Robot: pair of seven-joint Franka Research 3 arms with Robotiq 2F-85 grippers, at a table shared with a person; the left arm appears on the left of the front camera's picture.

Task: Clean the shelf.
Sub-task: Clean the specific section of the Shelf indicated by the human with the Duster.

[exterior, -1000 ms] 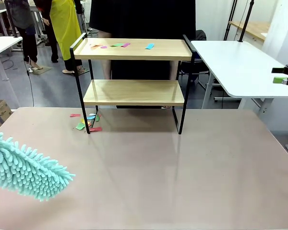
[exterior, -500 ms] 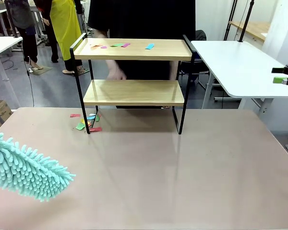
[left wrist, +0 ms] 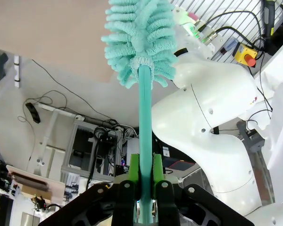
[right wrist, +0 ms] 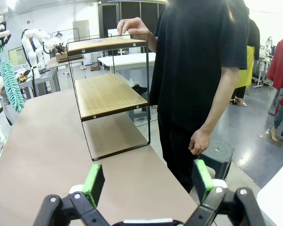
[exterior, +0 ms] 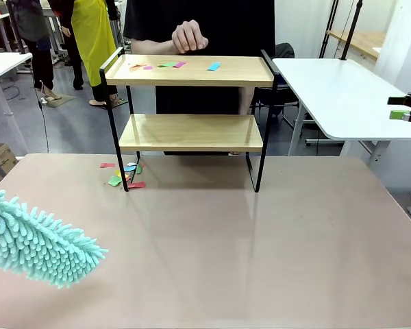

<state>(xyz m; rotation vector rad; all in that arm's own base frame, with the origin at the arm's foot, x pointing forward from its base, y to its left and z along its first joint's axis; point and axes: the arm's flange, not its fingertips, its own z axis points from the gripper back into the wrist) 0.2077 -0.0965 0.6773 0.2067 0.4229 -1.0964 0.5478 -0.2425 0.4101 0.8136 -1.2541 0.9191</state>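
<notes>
Jaws of the left gripper (left wrist: pixel 144 170) are clamping the duster (left wrist: pixel 145 108) by its handle in the left wrist view, green pads pressing on both sides. The handle is running straight out along the fingers, and the fluffy head is sitting at the far end over the table (left wrist: pixel 47 33).

Front view: the duster head is hanging low at the near left, its long axis slanting down toward the right of the picture, tip pointing toward the table's middle. The shelf (exterior: pixel 192 130) is standing at the far middle of the table, well apart from the duster, up and to the right of it. Its boards are running left to right. Paper scraps (exterior: pixel 166 65) are lying on the top board, mostly on its left half, and more scraps are lying on the table by the left front leg. A person's hand (exterior: pixel 190 35) is hovering just above the top board's back edge. The right gripper (exterior: pixel 397 107) is waiting far off at the right edge.

Right wrist view: the right gripper's jaws are standing wide apart, gripping nothing. The shelf is sitting ahead and to the left, seen end-on.

My read: the left arm is nearer the scrap end, so a sweep is needing a forward-right reach, with the head lying along the board.
</notes>
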